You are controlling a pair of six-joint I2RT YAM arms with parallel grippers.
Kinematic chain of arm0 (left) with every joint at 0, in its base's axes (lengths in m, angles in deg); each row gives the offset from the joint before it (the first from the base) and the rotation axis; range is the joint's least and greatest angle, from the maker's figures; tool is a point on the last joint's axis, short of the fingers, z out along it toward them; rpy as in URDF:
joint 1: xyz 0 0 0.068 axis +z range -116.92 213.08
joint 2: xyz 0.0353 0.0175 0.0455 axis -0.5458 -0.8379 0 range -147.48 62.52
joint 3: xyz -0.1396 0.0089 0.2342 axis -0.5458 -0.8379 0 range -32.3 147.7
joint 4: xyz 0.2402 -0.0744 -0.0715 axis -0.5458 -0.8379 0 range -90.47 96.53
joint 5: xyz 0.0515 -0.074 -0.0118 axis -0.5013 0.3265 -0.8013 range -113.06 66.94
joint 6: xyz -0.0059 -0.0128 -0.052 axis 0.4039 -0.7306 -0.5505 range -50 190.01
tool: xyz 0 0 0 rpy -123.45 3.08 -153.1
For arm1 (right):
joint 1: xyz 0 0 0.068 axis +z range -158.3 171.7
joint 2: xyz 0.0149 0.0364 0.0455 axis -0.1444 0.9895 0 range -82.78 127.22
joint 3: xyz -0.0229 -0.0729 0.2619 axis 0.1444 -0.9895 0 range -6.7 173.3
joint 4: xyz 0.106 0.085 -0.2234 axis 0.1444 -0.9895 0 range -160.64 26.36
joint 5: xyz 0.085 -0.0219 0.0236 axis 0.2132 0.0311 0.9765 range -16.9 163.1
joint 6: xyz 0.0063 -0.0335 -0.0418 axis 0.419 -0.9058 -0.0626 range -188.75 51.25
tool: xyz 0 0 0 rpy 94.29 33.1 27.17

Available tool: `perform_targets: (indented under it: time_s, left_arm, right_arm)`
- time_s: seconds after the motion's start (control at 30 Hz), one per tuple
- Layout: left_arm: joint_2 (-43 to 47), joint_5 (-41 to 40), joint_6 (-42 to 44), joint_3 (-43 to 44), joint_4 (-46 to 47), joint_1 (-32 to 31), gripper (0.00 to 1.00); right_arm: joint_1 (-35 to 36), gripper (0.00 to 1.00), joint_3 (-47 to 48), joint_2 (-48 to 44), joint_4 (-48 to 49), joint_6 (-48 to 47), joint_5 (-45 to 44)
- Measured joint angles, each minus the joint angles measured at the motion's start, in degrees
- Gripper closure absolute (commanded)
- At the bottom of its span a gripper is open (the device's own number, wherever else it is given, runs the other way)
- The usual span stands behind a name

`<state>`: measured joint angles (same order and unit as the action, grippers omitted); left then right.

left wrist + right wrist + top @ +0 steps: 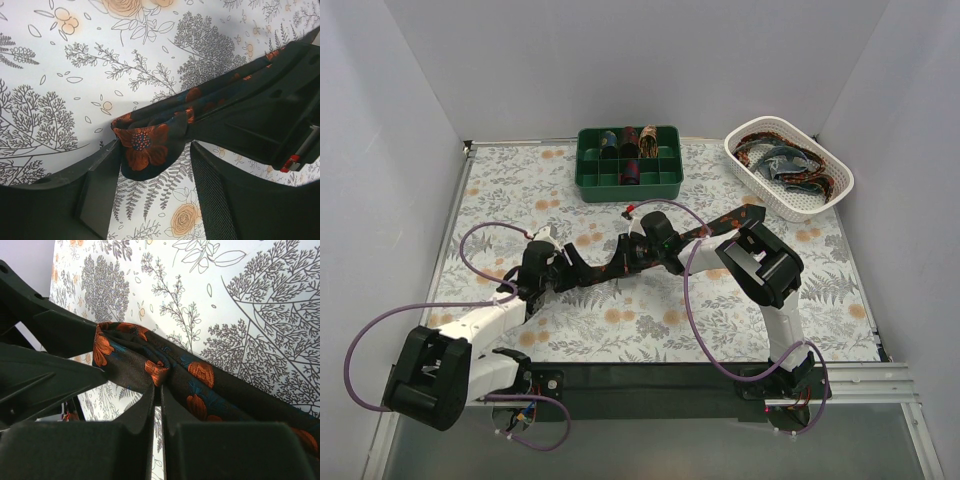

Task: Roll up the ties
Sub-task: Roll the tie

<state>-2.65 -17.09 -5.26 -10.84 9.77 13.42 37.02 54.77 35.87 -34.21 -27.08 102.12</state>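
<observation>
Our tie [145, 145] lies on the worktop [650, 320]. Its long axis runs from a folded end near the middle out to the right, toward the basket [748, 178]. The left hand [154, 152] is nearer and straddles that end, fingers apart. The right hand [157, 390], just beside it along the strip, is clamped on the tie. We judge the roll starts at the left hand.

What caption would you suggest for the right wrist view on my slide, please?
Right gripper shut on a dark, orange-flowered tie just behind its folded end, with the floral table cover beyond.
</observation>
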Motion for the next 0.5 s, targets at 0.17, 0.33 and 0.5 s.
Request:
perform_targets:
  time_s: [0.17,0.33,0.5]
  left_arm:
    - [-1.42,0.02,-0.46,-1.44,1.53,0.07,0.48]
    - [-2.23,0.07,-1.18,-1.95,2.01,0.07,0.43]
    - [-3.19,0.24,-1.66,-1.95,3.39,0.07,0.47]
  right_arm:
    - [0.0,0.91,0.68,0.04,-1.01,-0.28,0.07]
    - [0.0,0.91,1.11,0.37,-1.25,-0.61,0.11]
    - [0.0,0.91,1.7,0.5,-1.86,-1.2,0.11]
